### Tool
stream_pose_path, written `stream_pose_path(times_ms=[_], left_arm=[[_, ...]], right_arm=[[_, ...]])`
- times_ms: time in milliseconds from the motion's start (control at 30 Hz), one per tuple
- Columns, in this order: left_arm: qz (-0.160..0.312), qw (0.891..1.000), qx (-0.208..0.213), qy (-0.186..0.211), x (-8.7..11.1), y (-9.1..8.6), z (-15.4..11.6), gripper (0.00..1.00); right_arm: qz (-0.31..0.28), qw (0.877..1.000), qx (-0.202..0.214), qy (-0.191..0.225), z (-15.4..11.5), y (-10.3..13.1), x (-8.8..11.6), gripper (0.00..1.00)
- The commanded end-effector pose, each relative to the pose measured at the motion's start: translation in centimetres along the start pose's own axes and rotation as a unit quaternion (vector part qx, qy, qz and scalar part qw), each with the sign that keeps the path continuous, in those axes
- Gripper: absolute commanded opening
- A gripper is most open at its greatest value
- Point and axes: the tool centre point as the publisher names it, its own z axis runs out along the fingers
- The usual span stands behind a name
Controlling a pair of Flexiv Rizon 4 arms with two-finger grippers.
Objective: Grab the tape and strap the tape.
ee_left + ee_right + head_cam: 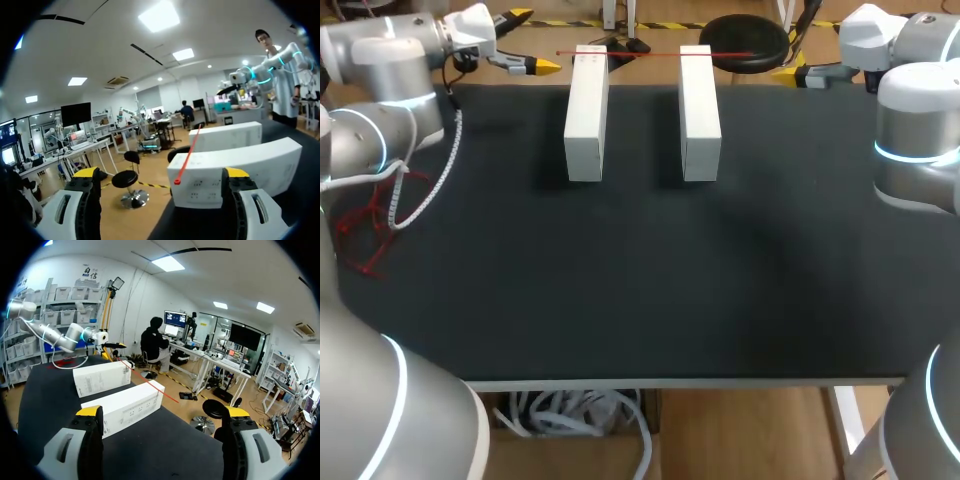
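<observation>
The tape [645,53] is a thin red strip lying straight across the tops of two white boxes near their far ends, bridging the gap between them and sticking out past both outer sides (further on the right than on the left); in the left wrist view the tape [188,152] juts out over the near box's end, ahead of the gripper and between the lines of its fingers, and in the right wrist view the tape [150,382] runs off the near box's end in the same way; neither gripper touches it. The left box [586,115] and the right box [699,110] stand side by side, apart, lengthwise on the far half of the black table [620,280]. The left gripper [528,42] hangs at the table's far left corner, level with the tape and pointing along it toward the boxes, its yellow-tipped fingers spread wide with nothing between them; its own view shows the same wide gap [160,174]. The right gripper [795,68] sits at the far right edge, pointing at the tape's right end, and its own view shows the fingers [162,411] parted wide and holding nothing. A white coiled cable [430,190] hangs from the left arm, and a red cable [365,240] lies looped at the table's left edge.
</observation>
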Motion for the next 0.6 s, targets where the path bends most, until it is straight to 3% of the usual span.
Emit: stream_pose_path(times_ms=[33,67,600], left_arm=[[0.000,0.812,0.009,0.584,-1.00,1.17,0.64,0.65],[0.001,0.811,0.009,0.586,-1.00,1.18,0.66,0.49],[0.016,0.794,0.009,0.608,-0.19,1.58,0.73,0.44]], right_arm=[[0.000,1.000,0.000,0.000,0.03,-0.02,-0.01,1.00],[0.000,1.000,0.000,0.000,0.03,-0.02,-0.01,1.00],[0.000,1.000,0.000,0.000,0.03,-0.02,-0.01,1.00]])
